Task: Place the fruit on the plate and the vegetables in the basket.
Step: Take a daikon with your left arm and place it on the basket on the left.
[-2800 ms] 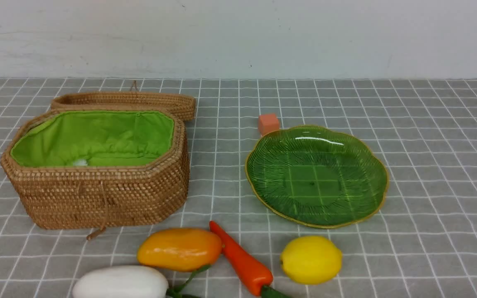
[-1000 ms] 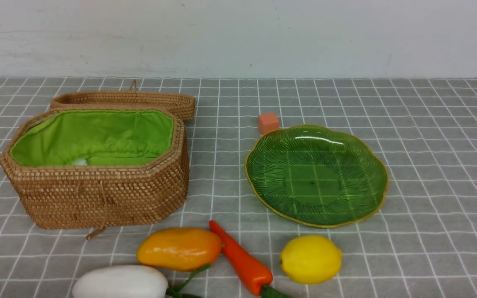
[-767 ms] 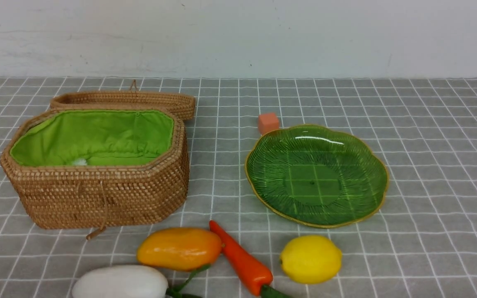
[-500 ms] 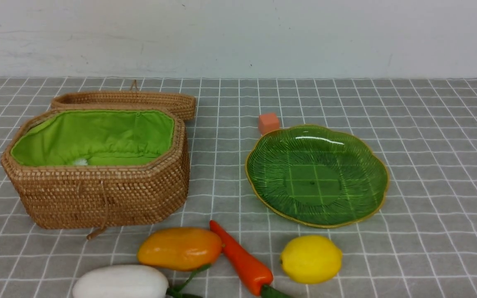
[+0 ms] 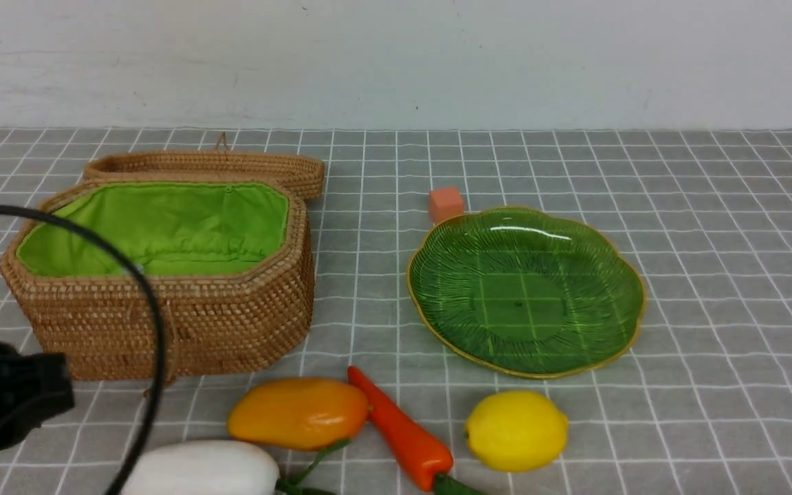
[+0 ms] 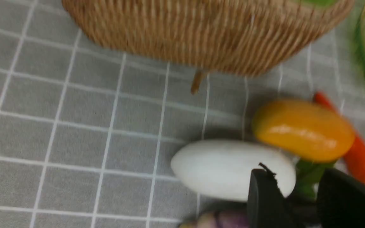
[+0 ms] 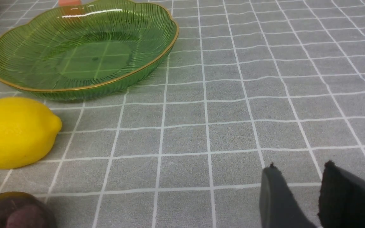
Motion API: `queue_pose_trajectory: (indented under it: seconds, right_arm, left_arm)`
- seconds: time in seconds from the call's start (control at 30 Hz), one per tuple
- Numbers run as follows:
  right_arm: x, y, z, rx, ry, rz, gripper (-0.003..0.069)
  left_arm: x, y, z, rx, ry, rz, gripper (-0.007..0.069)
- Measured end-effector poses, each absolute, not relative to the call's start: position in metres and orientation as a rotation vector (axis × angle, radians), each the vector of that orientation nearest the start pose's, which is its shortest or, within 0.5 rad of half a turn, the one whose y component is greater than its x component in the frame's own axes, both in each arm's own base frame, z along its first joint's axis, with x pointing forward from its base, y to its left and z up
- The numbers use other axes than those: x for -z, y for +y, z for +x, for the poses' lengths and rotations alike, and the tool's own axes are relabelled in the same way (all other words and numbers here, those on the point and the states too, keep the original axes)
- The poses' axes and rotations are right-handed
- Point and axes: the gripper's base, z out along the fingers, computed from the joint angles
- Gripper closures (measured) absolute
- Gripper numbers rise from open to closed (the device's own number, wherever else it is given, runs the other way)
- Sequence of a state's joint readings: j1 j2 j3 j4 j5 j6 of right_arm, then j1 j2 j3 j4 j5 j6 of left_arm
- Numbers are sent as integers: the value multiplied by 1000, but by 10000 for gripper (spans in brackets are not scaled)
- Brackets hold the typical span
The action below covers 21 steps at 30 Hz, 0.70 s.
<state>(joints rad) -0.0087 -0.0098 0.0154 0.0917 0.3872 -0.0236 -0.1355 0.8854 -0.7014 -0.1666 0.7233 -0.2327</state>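
Observation:
On the grey checked cloth, the open woven basket (image 5: 162, 323) with green lining stands at the left and the empty green glass plate (image 5: 526, 292) at the right. Along the front lie the white radish (image 5: 200, 469), orange-yellow mango (image 5: 298, 412), carrot (image 5: 403, 433) and yellow lemon (image 5: 516, 431). My left gripper (image 6: 296, 177) hovers open to the left of the radish, holding nothing. My right gripper (image 7: 300, 166) is open over bare cloth, well to the side of the lemon (image 7: 14, 131) and plate (image 7: 81, 88). A dark maroon fruit (image 7: 11, 210) lies near the lemon.
The basket's lid (image 5: 210, 168) lies behind the basket. A small orange-pink cube (image 5: 445, 204) sits at the plate's far edge. My left arm (image 5: 4, 402) and its black cable (image 5: 152, 323) cross in front of the basket. A blurred purplish thing (image 6: 215, 220) lies by the radish.
My left arm and its looping black cable have come into the front view at the lower left. The fruit, vegetables, basket and plate have not moved.

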Motion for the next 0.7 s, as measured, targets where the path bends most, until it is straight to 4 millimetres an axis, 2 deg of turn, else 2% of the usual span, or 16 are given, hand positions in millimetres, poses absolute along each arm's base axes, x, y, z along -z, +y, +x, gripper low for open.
queue_pose_trajectory:
  seconds: [0.07, 0.13, 0.17, 0.2, 0.23, 0.27, 0.33, 0.43, 0.47, 0.5, 0.53, 0.6, 0.7]
  right_arm:
    - [-174, 3, 52, -69, 1875, 42, 438]
    - [-174, 3, 52, -69, 1875, 42, 434]
    - [-174, 3, 52, -69, 1875, 42, 434]
    - [-174, 3, 52, -69, 1875, 42, 432]
    - [-174, 3, 52, -69, 1875, 42, 431]
    - [-174, 3, 52, -69, 1875, 42, 431]
    - [-174, 3, 52, -69, 1875, 42, 427]
    - [-174, 3, 52, -69, 1875, 43, 425]
    - [-174, 3, 52, -70, 1875, 43, 426]
    - [-174, 3, 52, -70, 1875, 43, 426]
    - [-174, 3, 52, -70, 1875, 43, 424]
    - [-174, 3, 52, -70, 1875, 43, 424]
    - [-174, 3, 52, -70, 1875, 43, 424]
  left_arm:
    - [-303, -39, 170, 341, 2442, -93, 386]
    - [-309, -52, 179, 256, 2482, 244, 386]
    - [-307, -55, 181, 233, 2492, 322, 386]
    - [-300, -67, 184, 108, 2468, 732, 386]
    - [-299, -67, 184, 108, 2472, 734, 386]
    - [-293, -74, 186, 26, 2426, 981, 382]
    - [-281, -80, 195, -77, 2360, 1216, 362]
    - [-271, -85, 211, -171, 2275, 1345, 295]
    - [-262, -88, 220, -209, 2241, 1401, 230]
    - [-262, -88, 222, -216, 2230, 1412, 211]
    - [-253, -91, 228, -226, 2216, 1466, 132]
    - [-242, -93, 232, -224, 2218, 1537, 43]
    - [-227, -94, 234, -212, 2236, 1625, -22]
